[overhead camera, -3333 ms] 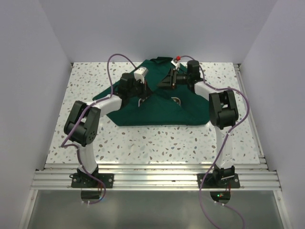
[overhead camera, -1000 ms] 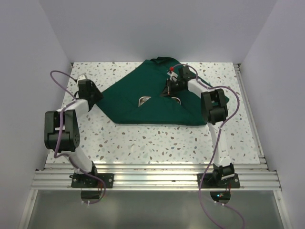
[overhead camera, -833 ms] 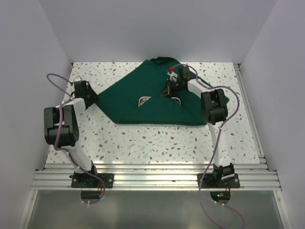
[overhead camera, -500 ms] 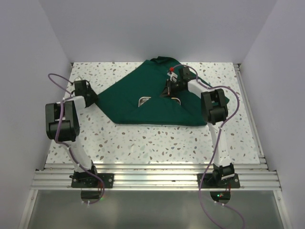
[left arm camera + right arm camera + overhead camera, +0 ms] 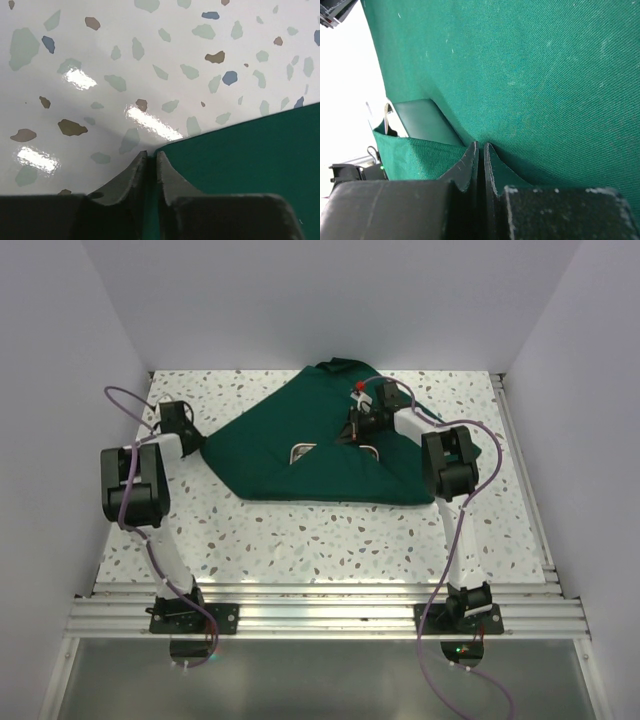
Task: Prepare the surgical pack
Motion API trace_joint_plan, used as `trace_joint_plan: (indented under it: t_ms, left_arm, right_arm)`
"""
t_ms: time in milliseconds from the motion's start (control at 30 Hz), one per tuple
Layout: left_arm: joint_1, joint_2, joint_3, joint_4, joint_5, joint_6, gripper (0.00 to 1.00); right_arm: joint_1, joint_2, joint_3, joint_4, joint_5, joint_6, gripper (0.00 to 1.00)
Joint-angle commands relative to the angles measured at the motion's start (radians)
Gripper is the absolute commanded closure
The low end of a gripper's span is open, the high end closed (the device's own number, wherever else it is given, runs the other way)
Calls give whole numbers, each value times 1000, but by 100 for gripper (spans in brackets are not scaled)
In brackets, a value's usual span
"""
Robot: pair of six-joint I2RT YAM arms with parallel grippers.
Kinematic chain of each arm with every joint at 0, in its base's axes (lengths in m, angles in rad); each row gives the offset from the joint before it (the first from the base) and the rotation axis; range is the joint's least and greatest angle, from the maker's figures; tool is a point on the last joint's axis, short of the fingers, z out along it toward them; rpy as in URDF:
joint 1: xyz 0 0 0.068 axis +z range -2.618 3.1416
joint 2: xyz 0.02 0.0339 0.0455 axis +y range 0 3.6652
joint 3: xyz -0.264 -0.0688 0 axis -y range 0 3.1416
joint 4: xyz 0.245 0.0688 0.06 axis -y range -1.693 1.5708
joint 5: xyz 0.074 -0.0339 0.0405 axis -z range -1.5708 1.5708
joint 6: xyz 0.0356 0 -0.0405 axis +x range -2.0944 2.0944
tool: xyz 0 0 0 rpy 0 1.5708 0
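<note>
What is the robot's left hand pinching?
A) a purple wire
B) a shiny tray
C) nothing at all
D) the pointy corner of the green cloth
D: in the left wrist view, the left gripper has its jaws closed on the pointed corner of the green cloth, low over the speckled table.

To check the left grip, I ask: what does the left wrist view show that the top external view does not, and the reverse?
Only the left wrist view: the left gripper closed on the very corner of the green cloth, seen close. Only the top external view: the whole cloth, roughly triangular, the right gripper at its middle, and bits of a shiny steel tray peeking out. Both: the cloth on the speckled table.
</note>
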Motion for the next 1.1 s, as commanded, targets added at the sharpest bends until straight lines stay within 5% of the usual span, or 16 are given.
trace_joint_plan:
  t_ms: [0, 67, 500, 700, 1067]
  left_arm:
    - [-15, 39, 9, -75, -36, -2, 86]
    - [-21, 36, 13, -67, -23, 4, 100]
    - [-147, -184, 119, -180, -52, 37, 100]
    - [-314, -275, 164, -207, -88, -11, 100]
    - [-494, -240, 343, -266, -115, -57, 100]
  right_arm:
    - [9, 7, -31, -34, 57, -36, 100]
    - [9, 12, -28, -34, 56, -32, 100]
    - [10, 23, -38, -30, 69, -28, 100]
    - [10, 26, -38, -39, 77, -31, 100]
    - [18, 30, -41, -33, 82, -29, 100]
